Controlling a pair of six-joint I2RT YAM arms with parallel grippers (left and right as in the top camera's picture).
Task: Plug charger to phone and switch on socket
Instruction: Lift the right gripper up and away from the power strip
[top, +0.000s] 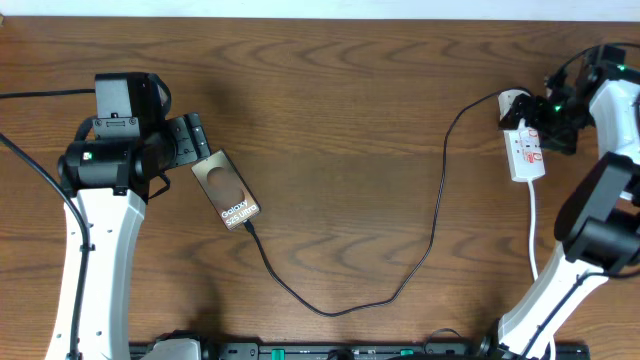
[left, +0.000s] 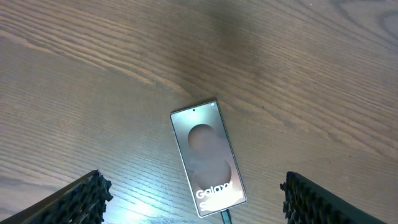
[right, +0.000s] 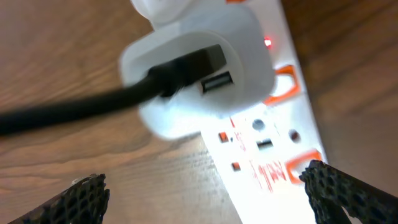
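Note:
The phone (top: 227, 190) lies flat on the table with its bronze face and white "Galaxy" lettering up. It also shows in the left wrist view (left: 208, 157). The thin black charger cable (top: 437, 205) runs from the phone's lower end in a loop across the table to a white adapter (right: 199, 68) plugged into the socket (top: 524, 148), a white power strip at the right. A small red light (right: 268, 42) glows on the strip. My left gripper (left: 193, 208) is open and empty, just left of the phone. My right gripper (right: 205, 199) is open over the socket (right: 267, 155).
The power strip's white cord (top: 533, 225) runs down toward the front edge by the right arm's base. The bare wooden table (top: 340, 100) spreads between the arms. Thick black robot cables lie at the far left edge (top: 30, 170).

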